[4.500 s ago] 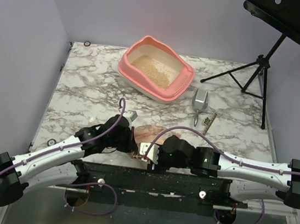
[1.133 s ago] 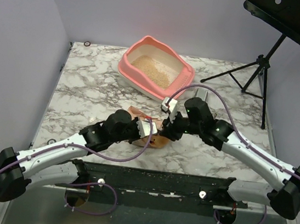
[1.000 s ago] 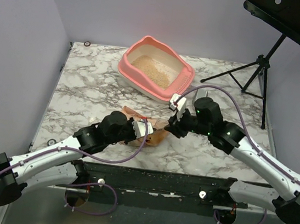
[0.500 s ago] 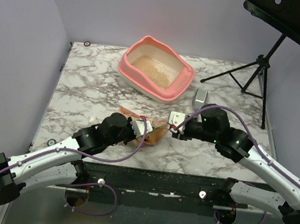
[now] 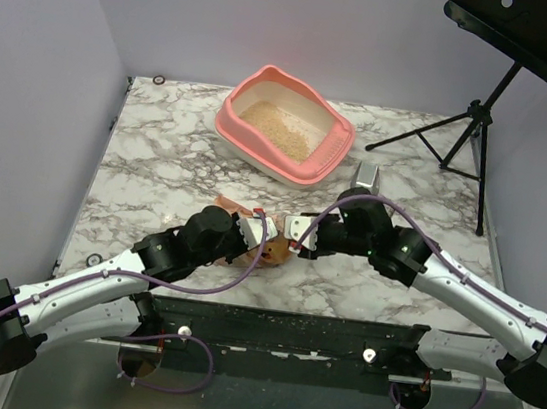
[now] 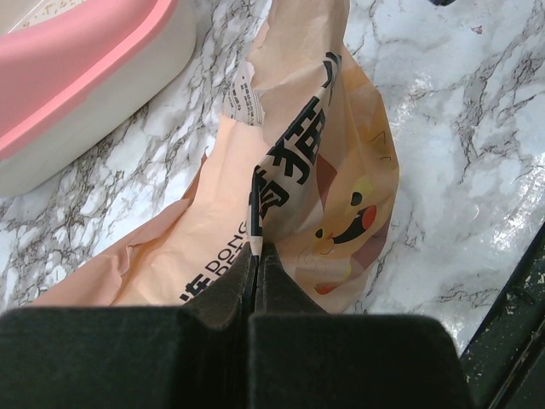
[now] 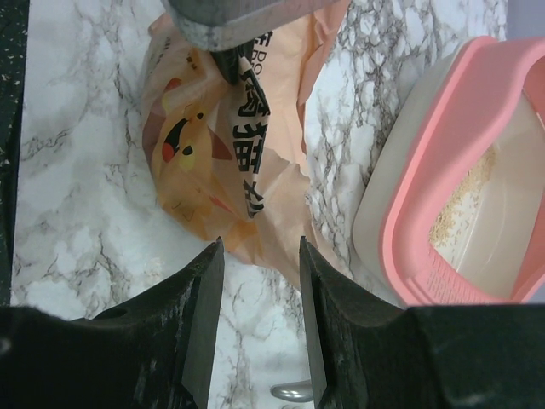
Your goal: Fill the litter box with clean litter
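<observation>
1. The left fingers (image 6: 232,285) are pressed together, clamped on a fold of the peach litter bag (image 6: 328,162). The bag spreads out ahead of their tips on the marble bench (image 6: 460,128).
2. The right fingers (image 7: 203,298) stand apart and grip nothing. The bag lies just beyond their tips, on the side toward the left fingers.
3. The litter box (image 5: 259,159) sits farther out, past both pairs of fingers and apart from them. Clean litter (image 5: 275,129) covers part of its floor.

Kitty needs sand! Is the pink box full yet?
Not full. The litter box holds only a shallow patch of clean litter; its cream wall stands bare.
</observation>
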Controlling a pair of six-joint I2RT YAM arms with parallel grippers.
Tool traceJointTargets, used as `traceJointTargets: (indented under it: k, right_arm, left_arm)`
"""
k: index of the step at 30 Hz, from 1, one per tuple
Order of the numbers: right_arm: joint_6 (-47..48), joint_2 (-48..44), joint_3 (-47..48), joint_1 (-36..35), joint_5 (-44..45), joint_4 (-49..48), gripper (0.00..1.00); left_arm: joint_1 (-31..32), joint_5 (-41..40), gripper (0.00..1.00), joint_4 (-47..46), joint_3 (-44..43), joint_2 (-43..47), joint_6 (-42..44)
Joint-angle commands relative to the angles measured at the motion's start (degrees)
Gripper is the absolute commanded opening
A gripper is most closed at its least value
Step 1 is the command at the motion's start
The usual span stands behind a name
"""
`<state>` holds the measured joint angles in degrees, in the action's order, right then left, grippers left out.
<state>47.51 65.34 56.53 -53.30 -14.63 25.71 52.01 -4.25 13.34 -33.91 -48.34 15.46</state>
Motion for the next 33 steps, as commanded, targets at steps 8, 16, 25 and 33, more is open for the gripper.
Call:
traceJointTargets:
  k: [8,16,25,33]
  right_arm:
    - [1.9,5.2,0.7,-0.2,1.9,-3.6,0.48]
    - [2.9,7.2,-1.1,2.1,4.2,-6.4,0.48]
    - [2.4,9.9,-1.2,6.5,-0.2,-6.8,0.47]
    - [0.3,11.9,-2.2,6.7,-3.0,-6.5,0.46]
  left_arm:
    - [-0.1,-3.8,0.00,-1.6,-0.3,2.1,-0.7]
    - [-0.1,-3.7,0.00,-1.6,0.1,3.1,-0.8]
    - [-0.1,-3.4,0.00,-1.7,0.2,3.5,-0.9]
    - [-0.1,-3.8,0.00,-1.8,0.5,3.9,-1.0]
